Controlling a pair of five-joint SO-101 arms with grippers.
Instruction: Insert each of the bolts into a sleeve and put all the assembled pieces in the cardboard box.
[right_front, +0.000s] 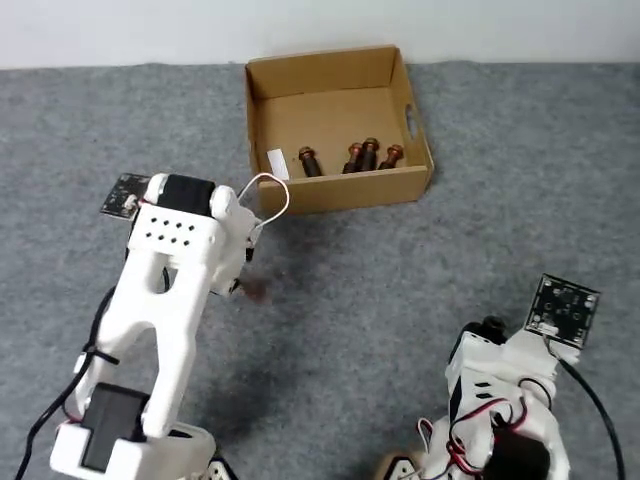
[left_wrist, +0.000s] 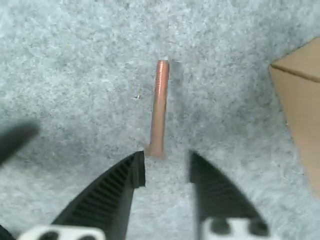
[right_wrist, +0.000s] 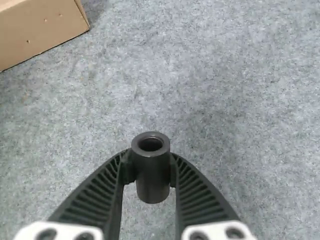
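The left gripper (left_wrist: 167, 167) stands open, its two black ribbed fingers (left_wrist: 122, 185) parted with a clear gap between the tips, and it has hold of nothing. Just ahead of it a copper-coloured threaded bolt (left_wrist: 159, 107) lies flat on the grey felt-covered table (right_front: 520, 230). The bolt's head end points at the gap and sits just beside one fingertip; whether the two touch cannot be told. The shank runs straight away from the gripper.

The right gripper (right_wrist: 150, 162) is closed around a short black cylindrical sleeve (right_wrist: 150, 170). It pinches the sleeve between both fingers, and the bore opens up towards the wrist camera. The sleeve is off the felt.

The brown cardboard box (right_front: 330, 190) stands open at the middle of the table's far edge. Four assembled pieces (right_front: 353, 157), dark sleeves with coppery bolt ends, lie inside in a row along its near wall.

In the high view the white left arm (right_front: 170, 270) stretches from the near-left corner towards the box's near-left corner. It covers most of the loose bolt. The white right arm (right_front: 500, 390) sits folded at the near edge towards the right, well apart from the box. Open felt lies between the loose bolt and the box.
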